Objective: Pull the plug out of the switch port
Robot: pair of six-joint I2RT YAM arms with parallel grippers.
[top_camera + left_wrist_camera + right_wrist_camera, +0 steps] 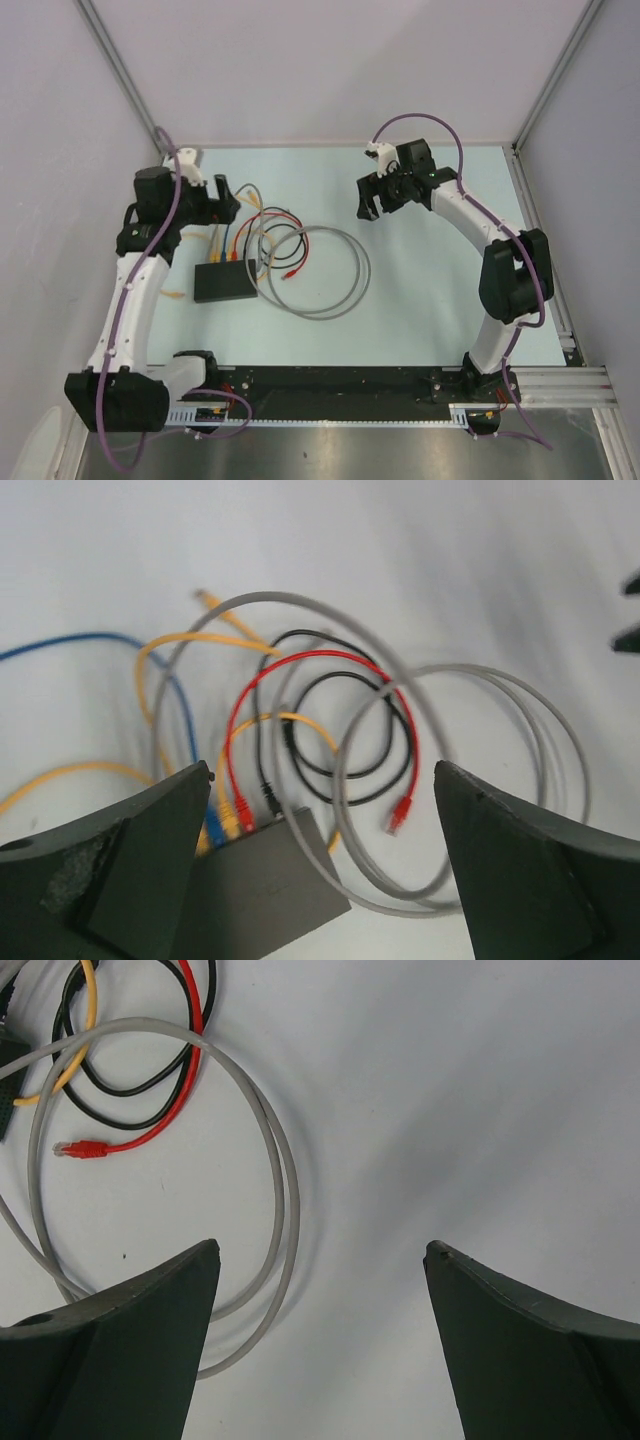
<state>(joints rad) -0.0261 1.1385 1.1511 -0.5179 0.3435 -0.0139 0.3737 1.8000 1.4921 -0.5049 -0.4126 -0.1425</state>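
The switch [265, 880] lies beneath our left pincer [322, 770], wide open and empty, which should straddle one seated plug [245, 818] squarely before closing.

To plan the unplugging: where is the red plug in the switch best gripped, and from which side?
Grip the red plug where it leaves the switch, likely from above on the cable side: the yellow plug and black plug sit close beside it.

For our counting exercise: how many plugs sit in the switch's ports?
4, along the switch edge: blue plug, yellow plug, red plug, black plug. The left gripper may hide more.
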